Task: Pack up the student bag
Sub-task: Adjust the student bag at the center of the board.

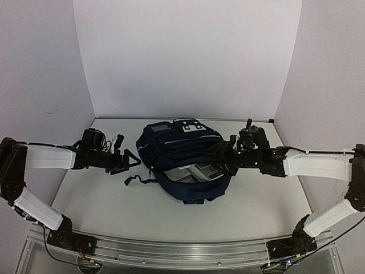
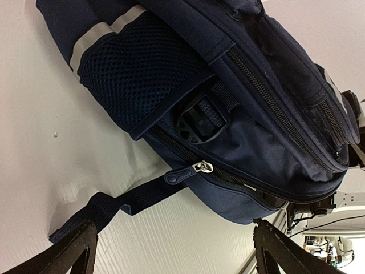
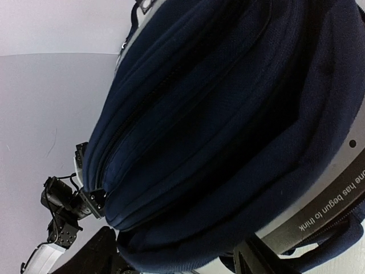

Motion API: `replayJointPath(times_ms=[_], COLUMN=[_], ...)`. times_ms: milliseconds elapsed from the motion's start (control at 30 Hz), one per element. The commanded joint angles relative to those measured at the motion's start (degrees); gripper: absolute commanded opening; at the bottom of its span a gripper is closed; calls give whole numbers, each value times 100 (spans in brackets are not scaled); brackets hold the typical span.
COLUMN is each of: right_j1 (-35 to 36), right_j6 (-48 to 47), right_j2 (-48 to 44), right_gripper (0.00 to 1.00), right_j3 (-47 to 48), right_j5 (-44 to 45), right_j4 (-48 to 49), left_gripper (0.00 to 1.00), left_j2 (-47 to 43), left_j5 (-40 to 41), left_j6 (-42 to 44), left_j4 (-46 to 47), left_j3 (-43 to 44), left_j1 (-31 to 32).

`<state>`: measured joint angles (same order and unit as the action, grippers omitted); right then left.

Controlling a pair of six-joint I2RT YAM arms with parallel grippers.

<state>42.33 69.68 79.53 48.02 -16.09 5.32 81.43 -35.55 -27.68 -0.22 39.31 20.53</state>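
The student bag (image 1: 179, 154) is lying mid-surface, toward the far edge. It is a rounded bulk of navy woven fabric, and a small white patch with dark markings is sitting on top. Its opening is gaping toward the near edge, with pale printed sheets (image 1: 197, 171) showing inside.

Left wrist view is showing a mesh side pocket (image 2: 131, 74), a grey stripe (image 2: 97, 37), a black plastic buckle (image 2: 197, 120), a zip pull (image 2: 185, 173) and a ribbed webbing strap (image 2: 114, 205) trailing onto the white surface (image 2: 34, 142).

The left pincer (image 1: 124, 161) is hovering just beside the bag's left side, fingers standing wide apart and holding nothing.

The right pincer (image 1: 223, 155) is sitting close against the bag's right side. Its fingers are standing apart with fabric bulging between them; grip cannot be told.

Right wrist view: a pale band (image 3: 342, 200) is reading "one has begun to think".

Bare surface is showing along the near edge and both side edges.
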Motion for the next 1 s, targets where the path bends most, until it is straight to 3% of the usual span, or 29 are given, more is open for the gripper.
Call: replayJointPath(times_ms=[0, 100, 167, 233, 500, 767, 967], right_j1=[108, 106, 48, -179, -870, -917, -928], right_j6=[107, 64, -10, -24, -294, -384, -400], right_j2=[345, 355, 357, 406, 201, 98, 23], right_gripper=[50, 24, 8, 0, 0, 0, 0], right_j3=[313, 297, 278, 152, -51, -48, -93], right_j5=[172, 450, 583, 403, 102, 85, 72], right_j4=[406, 398, 354, 351, 334, 294, 289], left_gripper=[94, 89, 78, 72, 71, 55, 49], left_j2=[152, 279, 493, 691, 1387, 1862, 1983], left_j5=[-427, -636, -866, -1076, -760, -273, 181], left_j6=[193, 158, 61, -26, 127, 397, 588], left_j4=[691, 1080, 1342, 1546, 1762, 1827, 1814], left_j3=[-143, -315, -361, -332, 89, 730, 892], left_j1=[-14, -9, 20, 93, 655, 1097, 1163])
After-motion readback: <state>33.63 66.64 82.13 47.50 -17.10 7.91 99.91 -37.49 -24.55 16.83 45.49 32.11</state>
